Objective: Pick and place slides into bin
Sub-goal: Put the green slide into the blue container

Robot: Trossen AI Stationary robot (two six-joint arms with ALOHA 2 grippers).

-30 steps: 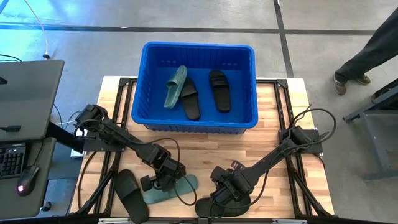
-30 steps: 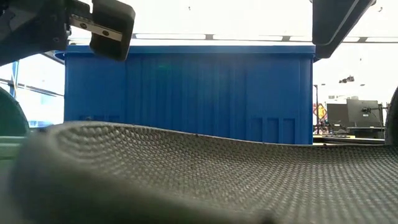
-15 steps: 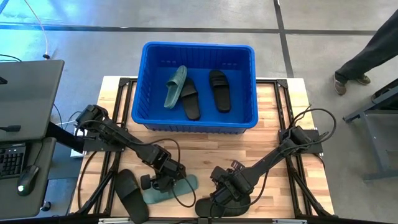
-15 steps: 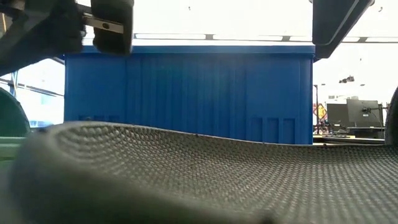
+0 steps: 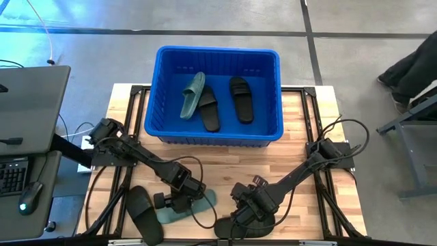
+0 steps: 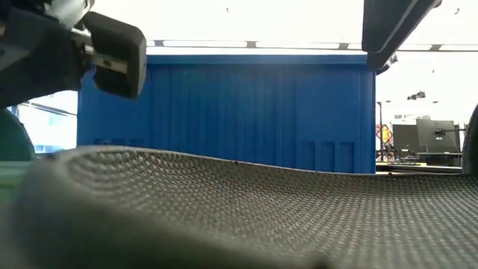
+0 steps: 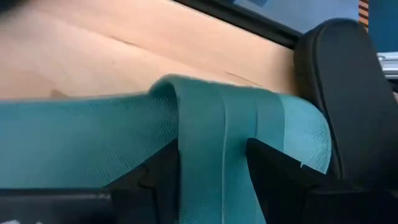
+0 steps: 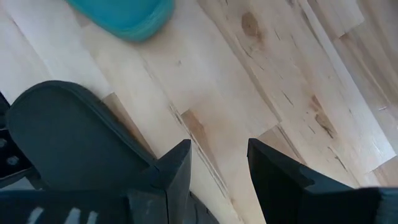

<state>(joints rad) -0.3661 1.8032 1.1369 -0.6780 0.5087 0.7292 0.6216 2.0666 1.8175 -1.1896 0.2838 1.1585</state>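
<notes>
A sage green slide (image 5: 203, 201) lies flat on the table near its front edge. My left gripper (image 7: 214, 162) is open over it, one finger on each side of its ribbed strap (image 7: 214, 118); whether they touch it I cannot tell. My right gripper (image 8: 219, 155) is open low over bare wood, beside the rounded end of a black slide (image 8: 68, 134) at the front edge (image 5: 229, 229). Another black slide (image 5: 145, 215) lies at the front left. The blue bin (image 5: 218, 49) at the far middle holds one green and two black slides.
The bin's near wall (image 6: 224, 112) rises between the slides and the far side. In the low view a black slide's textured surface (image 6: 239, 209) fills the foreground. A desk with a keyboard (image 5: 13, 174) stands at the left. A person's leg (image 5: 413, 72) shows far right.
My left gripper has gone a little down and toward the table's near edge, over the green slide. The person at the far right has stepped farther out of the picture.
</notes>
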